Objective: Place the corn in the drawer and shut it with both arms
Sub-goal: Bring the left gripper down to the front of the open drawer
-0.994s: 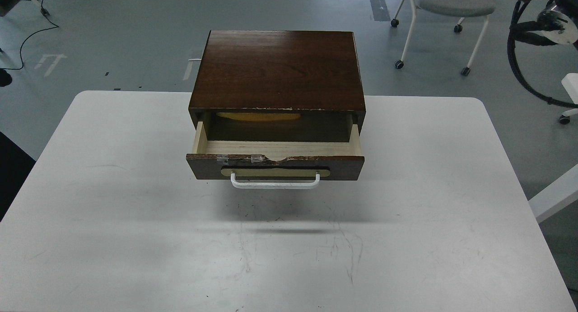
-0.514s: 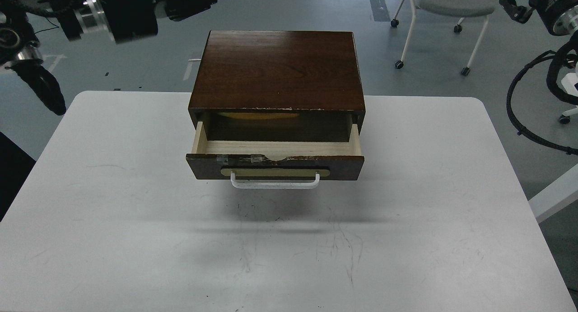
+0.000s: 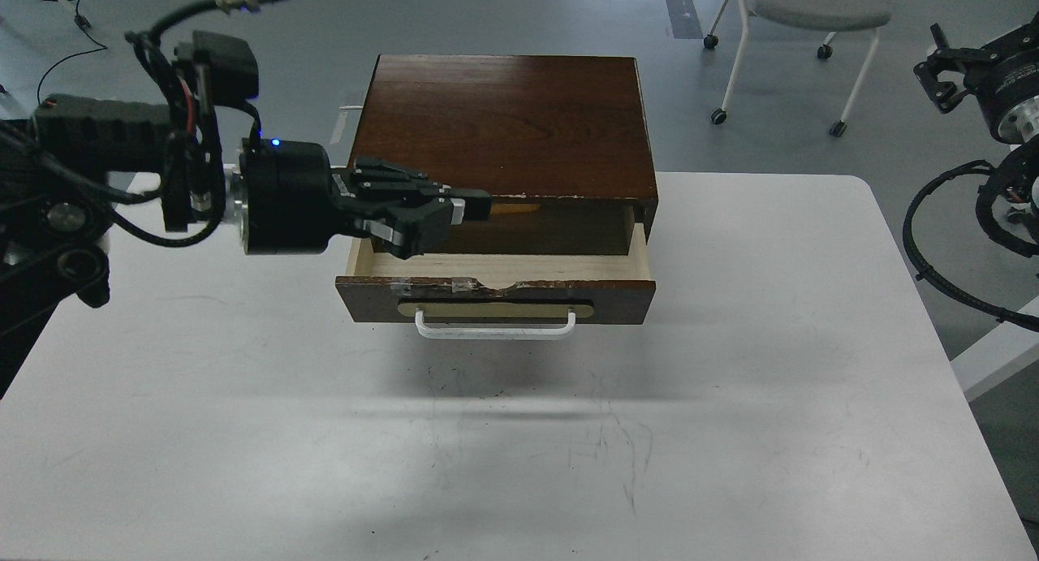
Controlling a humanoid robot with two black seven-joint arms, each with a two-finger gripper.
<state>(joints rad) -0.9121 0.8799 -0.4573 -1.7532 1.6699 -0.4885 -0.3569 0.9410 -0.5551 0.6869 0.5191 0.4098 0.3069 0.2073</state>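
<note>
A: Where is the corn [image 3: 513,208]?

B: Inside the drawer [image 3: 495,289], at the back, mostly under the cabinet [image 3: 503,122] top. Only a yellow sliver shows, right beside the tip of the left pincer.

A: And the drawer?

B: Pulled partly out toward the near edge of the desk [image 3: 730,399], pale wood walls exposed, white handle [image 3: 495,327] facing the near edge. The cabinet sits at the middle of the desk's far edge.

A: What is the left pincer [image 3: 475,205] doing?

B: It reaches in from the left edge, level, over the drawer's back left corner, tip pointing at the corn. Its fingers lie close together and overlap from here, so I cannot tell whether they are parted or holding anything.

A: The right pincer [image 3: 941,70]?

B: Up beyond the desk's far right corner, off the desk, well apart from the cabinet. It looks small and dark; I cannot tell how far it is open. Nothing shows in it.
</note>
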